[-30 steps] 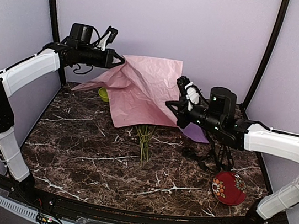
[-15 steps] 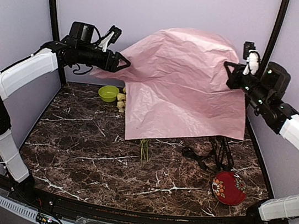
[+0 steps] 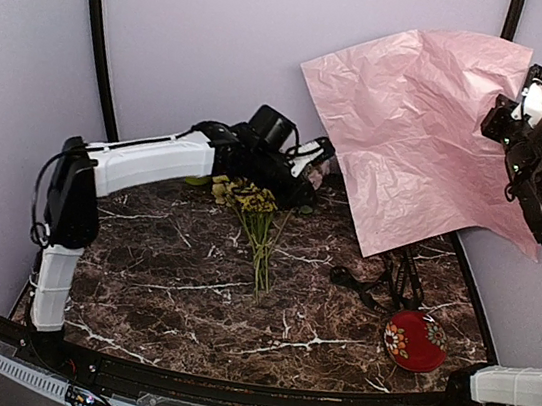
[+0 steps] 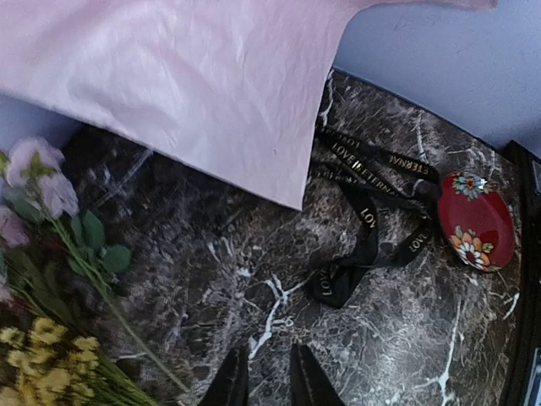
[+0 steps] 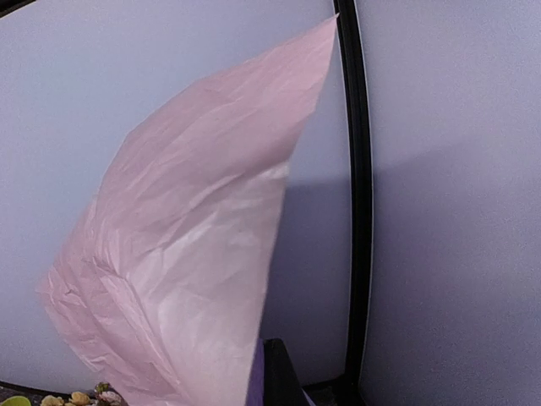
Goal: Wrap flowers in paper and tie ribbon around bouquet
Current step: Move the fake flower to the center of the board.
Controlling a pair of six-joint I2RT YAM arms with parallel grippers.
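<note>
Legible lettering appears on the ribbon (image 4: 365,245). In the left wrist view, this black band lies on the surface (image 4: 211,254), at the 9 o'clock side of the red dish (image 4: 475,222). Gold capital letters run lengthwise along the band. The word "ETERNAL" reads on the strand at the 12 o'clock end of the ribbon, nearest the dish. "LOVE" reads on the adjacent strand and again on the folded end at 7 o'clock. The remaining letters are creased or too small to read. In the top external view, the print on the ribbon (image 3: 370,288) cannot be resolved.
</note>
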